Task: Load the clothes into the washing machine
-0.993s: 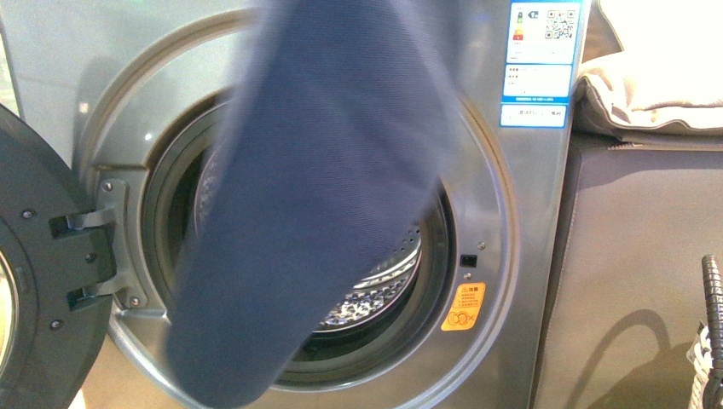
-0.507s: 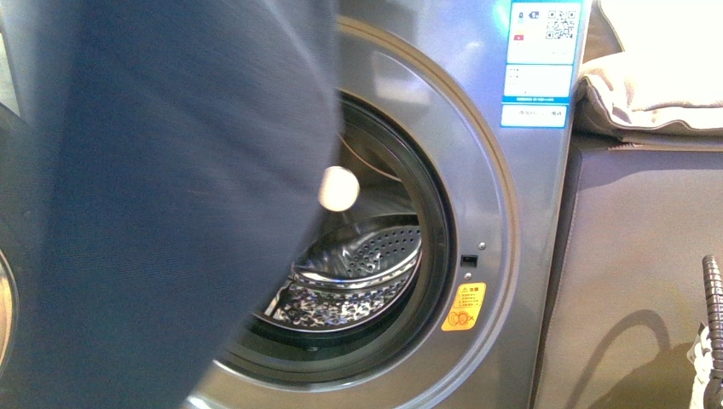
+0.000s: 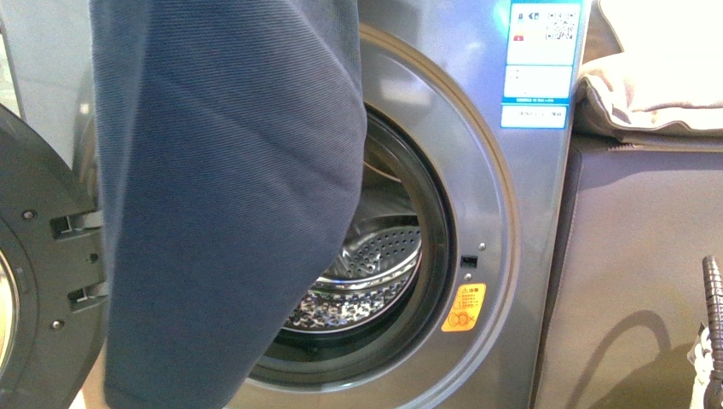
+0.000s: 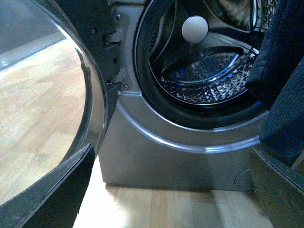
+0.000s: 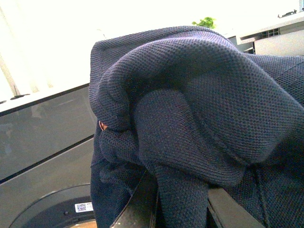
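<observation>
The clothes, a large navy-blue garment, hang from above the front view's top edge and cover the left half of the washing machine porthole. The steel drum shows to the right of the fabric. My right gripper is shut on the clothes, which bunch over its fingers. My left gripper is open and empty, low in front of the machine, with the clothes hanging beside it. Neither gripper shows in the front view.
The machine's door stands open at the left; its glass fills one side of the left wrist view. A white ball shows inside the drum. Folded beige fabric lies on a brown-grey cabinet at the right.
The clothes swung from the middle of the porthole to the left, then settled a little rightward, uncovering the open door. The white ball seen half a second ago is hidden in the front view.
</observation>
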